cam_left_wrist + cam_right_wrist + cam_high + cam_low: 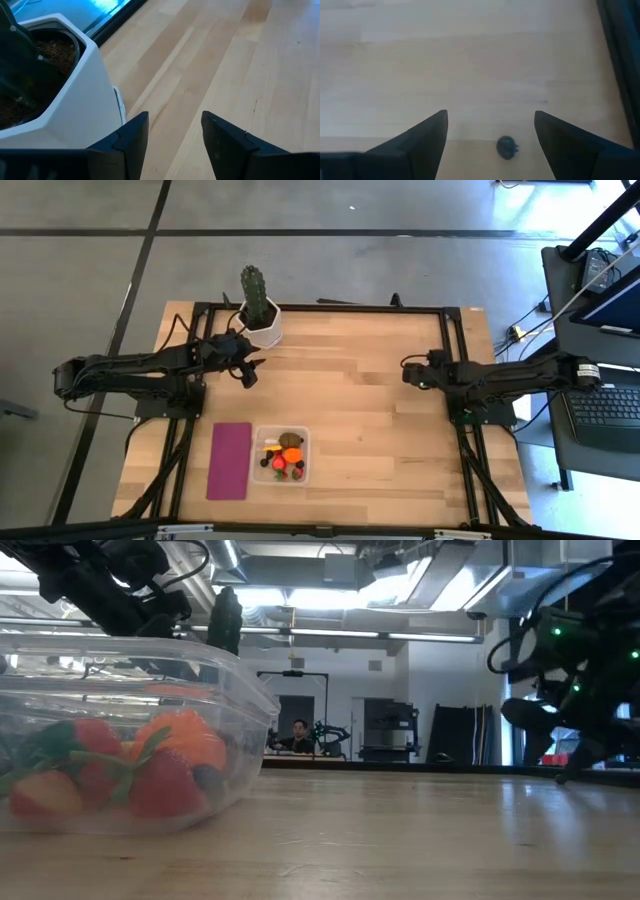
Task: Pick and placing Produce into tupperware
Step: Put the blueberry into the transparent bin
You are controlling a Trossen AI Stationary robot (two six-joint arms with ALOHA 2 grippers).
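Note:
The clear tupperware (281,456) stands near the table's front edge. It holds produce: an orange ball (185,740), red strawberries (160,785) and a brown kiwi (291,439). In the right wrist view a tiny dark berry (506,147) lies on the bare wood, below the gap between my right gripper's (491,117) open fingers. That gripper (408,372) is at the table's right middle. My left gripper (250,377) hovers open beside the cactus pot (75,100), with nothing between its fingers (175,120).
A tall green cactus in a white pot (260,315) stands at the far left, close to my left gripper. A flat magenta rectangle (229,460) lies left of the tupperware. Bare wood (370,420) fills the table's middle and right.

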